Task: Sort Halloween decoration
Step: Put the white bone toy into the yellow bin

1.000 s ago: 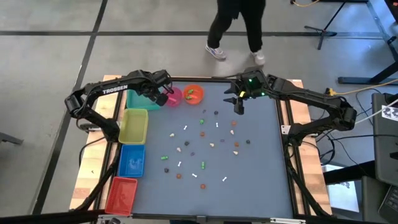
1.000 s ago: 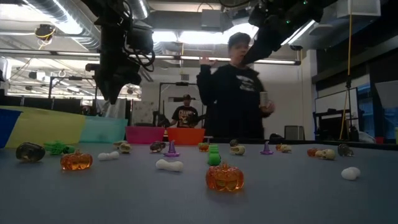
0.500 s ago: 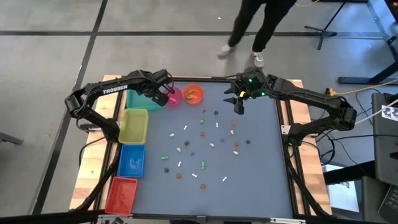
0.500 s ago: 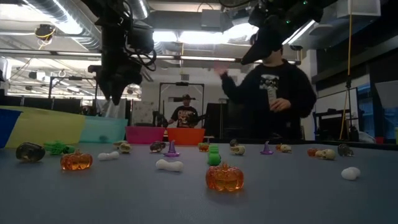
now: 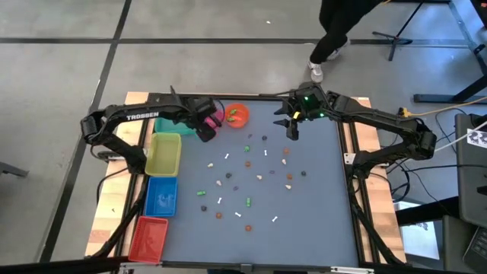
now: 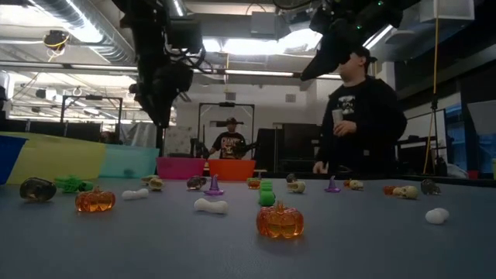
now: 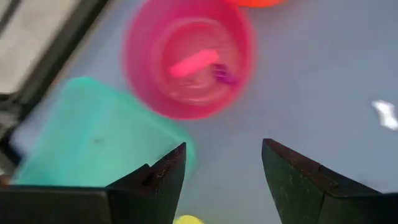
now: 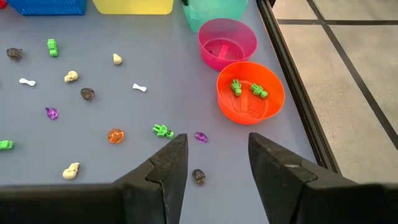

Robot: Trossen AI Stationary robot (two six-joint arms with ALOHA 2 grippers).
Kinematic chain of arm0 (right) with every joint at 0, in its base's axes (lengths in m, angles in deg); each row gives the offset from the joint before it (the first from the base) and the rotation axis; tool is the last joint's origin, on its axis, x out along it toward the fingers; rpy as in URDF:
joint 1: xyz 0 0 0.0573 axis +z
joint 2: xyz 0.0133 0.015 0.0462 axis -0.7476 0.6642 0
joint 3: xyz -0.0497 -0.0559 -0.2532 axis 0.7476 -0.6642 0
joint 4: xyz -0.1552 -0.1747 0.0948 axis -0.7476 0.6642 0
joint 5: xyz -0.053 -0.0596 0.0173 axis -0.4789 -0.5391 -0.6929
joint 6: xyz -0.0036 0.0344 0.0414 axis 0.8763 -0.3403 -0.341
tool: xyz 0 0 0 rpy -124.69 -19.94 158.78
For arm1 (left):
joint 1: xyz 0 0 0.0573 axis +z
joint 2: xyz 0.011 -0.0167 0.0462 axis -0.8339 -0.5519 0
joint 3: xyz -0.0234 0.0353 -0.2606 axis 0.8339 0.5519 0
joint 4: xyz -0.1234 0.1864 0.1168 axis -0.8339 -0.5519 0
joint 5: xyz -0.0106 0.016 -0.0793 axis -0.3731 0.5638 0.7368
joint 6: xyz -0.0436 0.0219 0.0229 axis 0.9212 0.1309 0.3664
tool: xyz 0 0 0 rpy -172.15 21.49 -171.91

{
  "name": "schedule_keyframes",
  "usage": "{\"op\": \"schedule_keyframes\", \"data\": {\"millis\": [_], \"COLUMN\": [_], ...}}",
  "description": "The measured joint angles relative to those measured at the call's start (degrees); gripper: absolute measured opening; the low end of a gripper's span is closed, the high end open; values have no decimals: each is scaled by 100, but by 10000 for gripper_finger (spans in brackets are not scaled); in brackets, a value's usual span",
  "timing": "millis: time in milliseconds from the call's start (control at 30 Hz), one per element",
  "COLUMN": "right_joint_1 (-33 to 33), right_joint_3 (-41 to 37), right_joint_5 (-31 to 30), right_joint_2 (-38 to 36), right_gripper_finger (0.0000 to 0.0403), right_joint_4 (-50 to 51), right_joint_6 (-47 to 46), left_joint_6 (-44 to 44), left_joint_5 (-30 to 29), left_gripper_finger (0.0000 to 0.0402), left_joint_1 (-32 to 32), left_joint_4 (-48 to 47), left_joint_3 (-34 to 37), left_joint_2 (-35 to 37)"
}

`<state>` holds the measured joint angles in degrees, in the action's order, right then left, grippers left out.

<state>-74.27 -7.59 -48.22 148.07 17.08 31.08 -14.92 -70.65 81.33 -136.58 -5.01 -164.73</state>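
The Halloween trinkets (image 5: 247, 175) lie scattered on the grey table's middle: white bones, skulls, orange pumpkins (image 6: 280, 221), green figures and purple pieces. My left gripper (image 5: 205, 133) hovers open just near-side of the pink bowl (image 7: 189, 59), above bare table, holding nothing. That bowl holds a pink piece and a purple piece. My right gripper (image 5: 292, 133) hangs open and empty above the table's far right part. In the right wrist view its fingers (image 8: 168, 165) frame a purple gem (image 8: 200, 136) and a dark skull (image 8: 198, 176). The orange bowl (image 8: 250, 92) holds two green skeletons.
A teal bin (image 5: 169, 122), yellow bin (image 5: 163, 154), blue bin (image 5: 160, 196) and red bin (image 5: 148, 237) line the table's left edge. The pink bowl (image 5: 216, 116) and orange bowl (image 5: 237, 114) stand at the far edge. A person (image 6: 358, 116) stands behind the table.
My left gripper has moved from over the pink bowl a little toward the table's near edge and right, its arm stretching out flatter. The person behind the table has walked to the right. My right arm has kept still.
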Motion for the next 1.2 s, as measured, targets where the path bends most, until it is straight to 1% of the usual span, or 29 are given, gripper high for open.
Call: {"op": "schedule_keyframes", "data": {"millis": [100,167,333,467,633,733,967,1200], "right_joint_1": [0,0,0,0,0,0,0,0], "right_joint_3": [0,0,0,0,0,0,0,0], "right_joint_5": [0,0,0,0,0,0,-1,0], "right_joint_2": [0,0,0,0,0,0,0,0], "right_gripper_finger": [168,168,168,168,168,168,168,168], "right_joint_4": [0,0,0,0,0,0,30,26], "right_joint_6": [0,0,0,0,0,0,0,0], "left_joint_6": [57,268,709,895,1060,1069,1074,1334], "left_joint_5": [237,271,270,239,77,73,103,144], "left_gripper_finger": [194,194,194,194,194,194,194,194], "left_joint_1": [-374,-615,-1116,-1376,-1530,-1583,-1631,-1629], "left_joint_4": [45,189,937,1581,2051,2121,2177,2188], "left_joint_3": [0,0,0,0,-7,-7,-7,-7], "left_joint_2": [0,0,-1,-4,-101,-338,-1194,-1813]}}
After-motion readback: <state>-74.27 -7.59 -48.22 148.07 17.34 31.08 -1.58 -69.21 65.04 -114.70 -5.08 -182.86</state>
